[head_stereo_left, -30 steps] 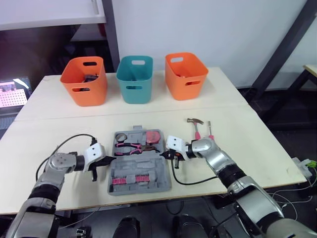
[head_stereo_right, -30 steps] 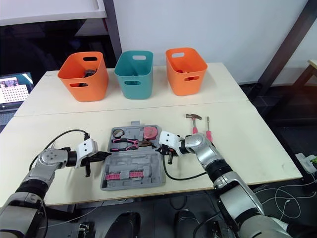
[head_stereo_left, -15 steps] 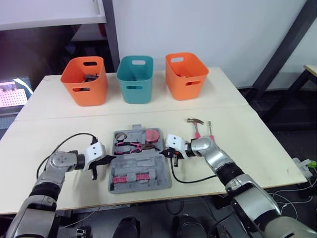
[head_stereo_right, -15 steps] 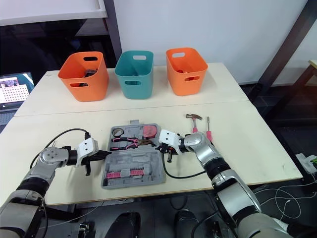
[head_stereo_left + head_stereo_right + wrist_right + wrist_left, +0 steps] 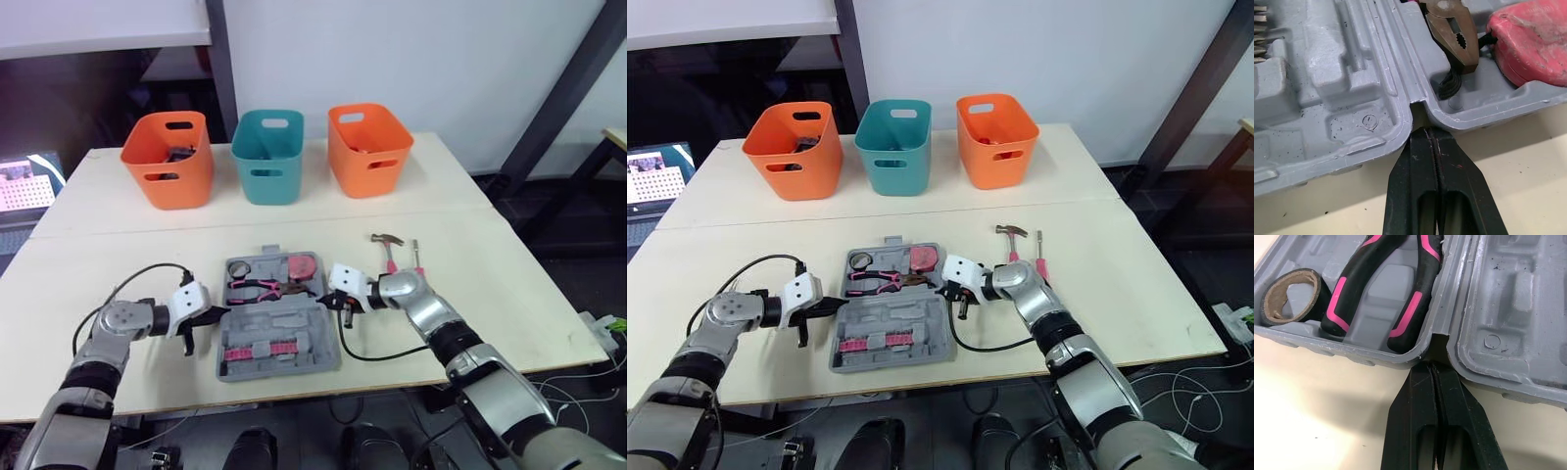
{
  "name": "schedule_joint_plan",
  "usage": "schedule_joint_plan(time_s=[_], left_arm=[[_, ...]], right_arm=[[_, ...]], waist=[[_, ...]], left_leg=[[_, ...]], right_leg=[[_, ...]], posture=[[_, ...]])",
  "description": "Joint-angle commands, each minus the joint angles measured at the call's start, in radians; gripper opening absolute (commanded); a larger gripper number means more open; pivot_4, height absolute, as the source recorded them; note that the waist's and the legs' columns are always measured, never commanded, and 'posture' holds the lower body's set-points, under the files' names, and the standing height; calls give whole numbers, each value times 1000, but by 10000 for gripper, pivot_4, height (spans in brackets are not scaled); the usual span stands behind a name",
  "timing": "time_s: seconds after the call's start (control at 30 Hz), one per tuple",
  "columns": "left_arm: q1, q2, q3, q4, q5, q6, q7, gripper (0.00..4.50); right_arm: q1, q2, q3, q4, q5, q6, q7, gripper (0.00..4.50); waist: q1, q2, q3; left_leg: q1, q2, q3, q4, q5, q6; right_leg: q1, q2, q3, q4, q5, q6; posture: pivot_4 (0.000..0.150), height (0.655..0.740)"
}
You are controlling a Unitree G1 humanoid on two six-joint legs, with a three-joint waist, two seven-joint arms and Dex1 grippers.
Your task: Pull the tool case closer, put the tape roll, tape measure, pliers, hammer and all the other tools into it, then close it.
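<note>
the left tool [image 5: 1434, 368] lies low over the tabletop [image 5: 88, 284] at nine o'clock of the tool case [image 5: 312, 323]. its two black fingers are pressed shut with nothing between them, and their tips sit at the notch in the left end of the hinge. the grey tool case lies open and flat near the front edge of the tabletop, its hinge running nine to three o'clock.

in the half toward twelve o'clock, the black tape roll [image 5: 241, 268] lies flat in the leftmost recess. just beside it, the pliers [image 5: 263, 288] with black and pink handles lie along the hinge, jaws toward three o'clock. the pink tape measure [image 5: 305, 267] fills the right end of that half, close to the plier jaws. the half toward six o'clock holds a row of pink-mounted bits [image 5: 257, 350].

the right tool [image 5: 1425, 136] comes in from three o'clock, closed on nothing, fingertips at the notch in the right end of the hinge.

out on the tabletop at two o'clock of the case lie the hammer [image 5: 385, 243] and, just beside it, a pink-handled screwdriver [image 5: 416, 257], both apart from the case.

along the far side stand an orange bin [image 5: 168, 157], a teal bin [image 5: 267, 155] and a second orange bin [image 5: 369, 149].
</note>
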Motion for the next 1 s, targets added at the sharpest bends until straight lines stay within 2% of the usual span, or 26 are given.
schedule_joint_plan(time_s=[0.03, 0.43, 0.63, 0.8, 0.87, 0.9, 1.0], left_arm=[[-5, -32, -17, -57, -19, -4, -13, 474], [-23, -37, -11, -63, -17, 13, -11, 474], [-29, 12, 28, -42, -14, 22, 40, 474], [-23, 62, 75, -27, -50, 36, 63, 474], [-7, 72, 102, -39, -84, 48, 52, 6287], [5, 78, 115, -54, -99, 57, 51, 8040], [51, 95, 156, -120, -151, 98, 41, 23139]], right_arm=[[-18, 15, -2, -22, 4, -8, 11, 0], [9, -11, -12, -57, 1, -4, 11, 0], [72, -68, -44, -125, 10, 5, -9, 0], [155, -130, -103, -252, 69, 69, 7, 0], [194, -156, -136, -329, 108, 105, 18, 6484], [215, -169, -157, -377, 132, 132, 24, 8126], [280, -214, -209, -533, 199, 221, 41, 23602]], waist=[[0, 0, 0], [1, 0, 0], [1, 0, 0], [-1, 0, 0], [-1, 0, 0], [-1, 0, 0], [-2, 0, 0]], left_leg=[[0, 0, 0, 0, 0, 0], [0, 0, 0, 0, 0, 0], [0, 0, 0, 0, 0, 0], [0, 0, 0, 0, 0, 0], [-1, 0, 0, 0, 0, 0], [0, 0, 0, -1, 0, 0], [-1, 0, 0, -1, 0, 0]], right_leg=[[0, 0, 0, 0, 0, 0], [0, 0, 0, 0, 0, 0], [0, 0, 0, -1, 0, 0], [0, 0, 0, -1, 0, 1], [0, 0, 0, -1, 0, 0], [0, 0, 0, -1, 0, 0], [0, 0, 0, -1, 0, 0]], posture=[[1500, 7400], [1500, 7400], [1500, 7400], [1500, 7400], [1500, 7400], [1500, 7400], [1500, 7400]])
